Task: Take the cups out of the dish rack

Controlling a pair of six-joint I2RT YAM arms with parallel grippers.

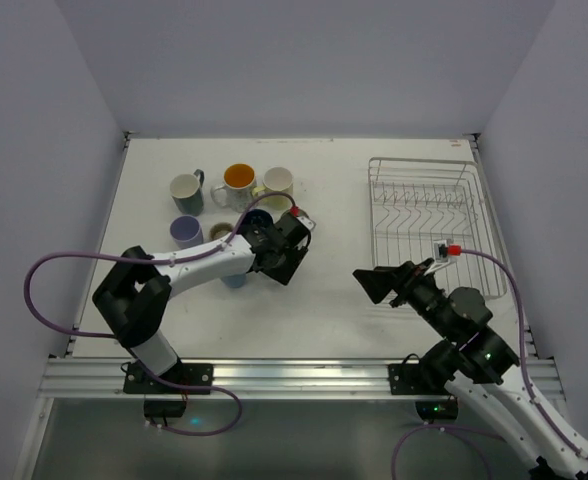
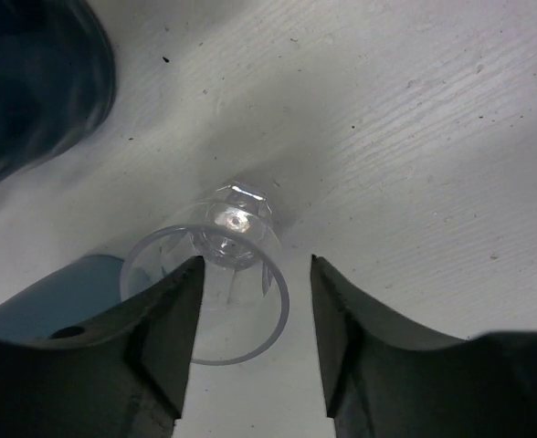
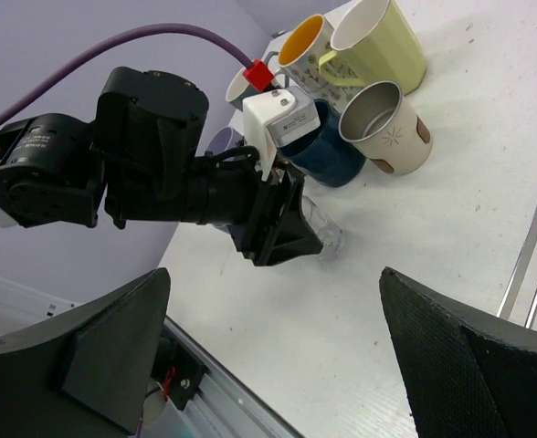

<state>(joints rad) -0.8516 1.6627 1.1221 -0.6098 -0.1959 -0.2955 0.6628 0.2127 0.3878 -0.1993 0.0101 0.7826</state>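
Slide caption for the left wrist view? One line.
Left hand open over a clear glass on the white table, navy mug at upper left.

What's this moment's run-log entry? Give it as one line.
left gripper: jaws open at clear glass rim, glass on table | right gripper: open, empty, beside dish rack | rack: looks empty

Top view: clear glass (image 2: pixel 235 228) hidden under left tool (image 2: pixel 255 274). Navy cup (image 2: pixel 31 82) blurred, cut by edge.
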